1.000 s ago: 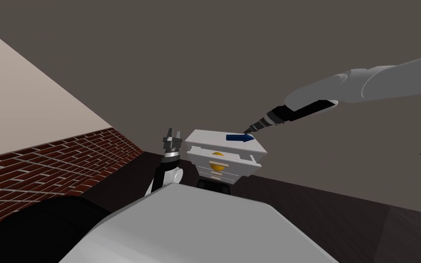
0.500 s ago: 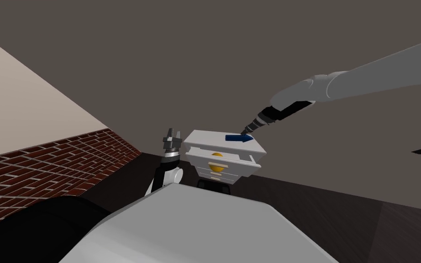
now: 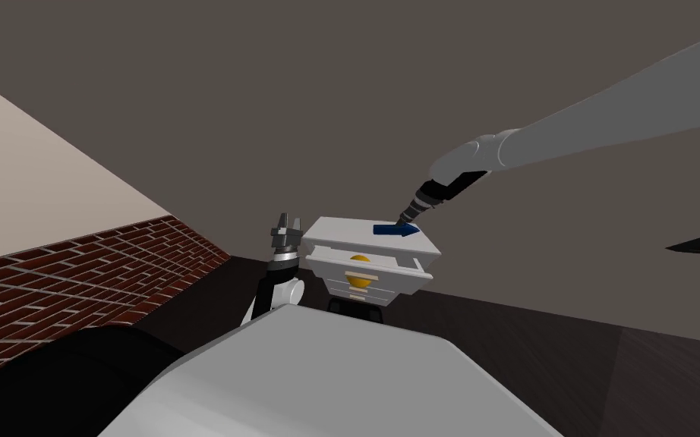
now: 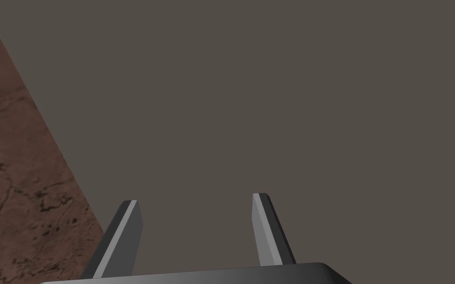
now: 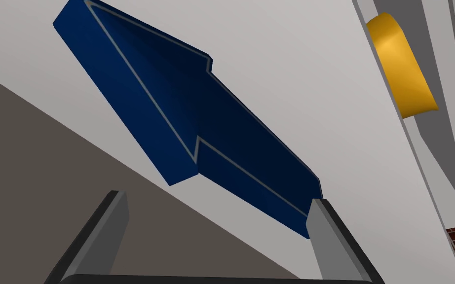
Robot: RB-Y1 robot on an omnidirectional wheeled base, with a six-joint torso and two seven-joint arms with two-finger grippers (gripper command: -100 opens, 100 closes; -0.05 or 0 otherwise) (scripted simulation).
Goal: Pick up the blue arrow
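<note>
The blue arrow (image 5: 197,113) lies flat on the white cabinet (image 3: 345,230), its tail corner hidden behind one of the right gripper (image 5: 216,202)'s spread fingers (image 5: 327,236). The left gripper (image 3: 286,227) hangs released beside the cabinet.

Arrow (image 5: 187,133): deep navy blue, with a thin pale grey line tracing its top edges. Cabinet (image 3: 341,230) under it: plain white, pale beige strips (image 3: 361,267) on the drawer fronts, yellow-orange rounded object (image 5: 401,74) in the open drawer. Back wall (image 3: 341,91): flat grey-brown, no pattern. At 9 o'clock from the cabinet: brick wall (image 3: 75,281), dark red with pale mortar lines. At 10 o'clock: plain beige wall (image 3: 29,174). Floor (image 3: 569,356) at 4 o'clock: near-black, faint plank grain. Left gripper (image 4: 197,199) and right gripper (image 5: 219,204): light grey blades, dark bodies.
</note>
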